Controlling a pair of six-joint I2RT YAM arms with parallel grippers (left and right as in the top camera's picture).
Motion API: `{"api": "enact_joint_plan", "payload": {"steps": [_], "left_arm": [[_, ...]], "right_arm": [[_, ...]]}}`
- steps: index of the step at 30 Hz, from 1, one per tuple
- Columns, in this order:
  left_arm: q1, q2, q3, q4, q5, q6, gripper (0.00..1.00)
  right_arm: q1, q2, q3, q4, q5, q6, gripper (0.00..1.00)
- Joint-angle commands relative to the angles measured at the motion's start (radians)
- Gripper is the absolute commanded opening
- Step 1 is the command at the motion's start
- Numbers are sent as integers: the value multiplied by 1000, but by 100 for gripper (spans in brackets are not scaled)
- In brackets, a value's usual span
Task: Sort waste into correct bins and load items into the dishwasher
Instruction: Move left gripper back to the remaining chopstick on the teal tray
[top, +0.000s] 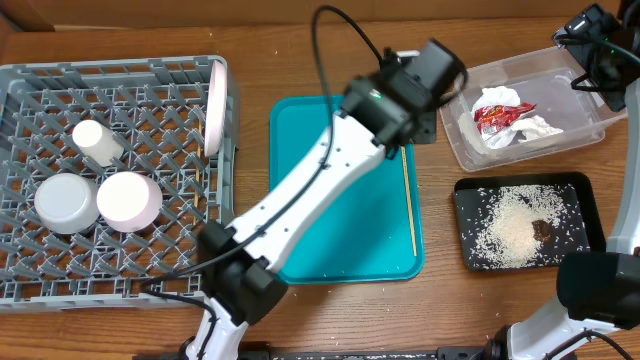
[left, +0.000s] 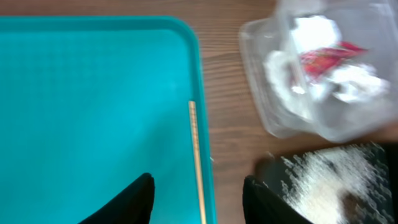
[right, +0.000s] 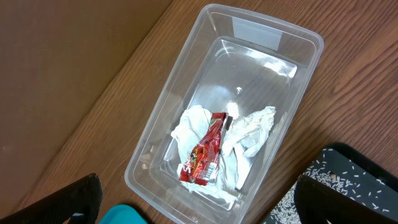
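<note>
Late stage: plate (top: 215, 98), cup (top: 97, 141) and two bowls (top: 66, 202) stand in the grey rack (top: 40, 90); wrapper (right: 204, 155) and tissue (right: 252, 134) lie in the clear tub (right: 249, 68); rice (top: 512, 232) and brown lump (top: 542, 229) sit in the black tray (top: 588, 200). My left fingers (left: 134, 202) hover part-open high above the chopstick (left: 194, 143) at the right edge of the teal tray (left: 93, 93), not touching it, while my right fingers (right: 81, 199) hang wide and empty near the tub. Racking that chopstick seems the chief step left.
</note>
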Motion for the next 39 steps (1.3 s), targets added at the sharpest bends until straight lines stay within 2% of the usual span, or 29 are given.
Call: {"api": "enact_joint_plan", "payload": {"steps": [1,7,17,39], "left_arm": [[-35,89,-77,46,-185,-163,46],[-44,211,-95,84,-168,-235,43],[-45,345,-95,151,-72,-240,40],[-45,402,-96,179,-24,-236,38]], "right_arm": [[3,-7,0,5,3,-3,100],[3,-7,0,5,3,-3,100],[3,-7,0,5,3,-3,100],[3,-7,0,5,3,-3,100]]}}
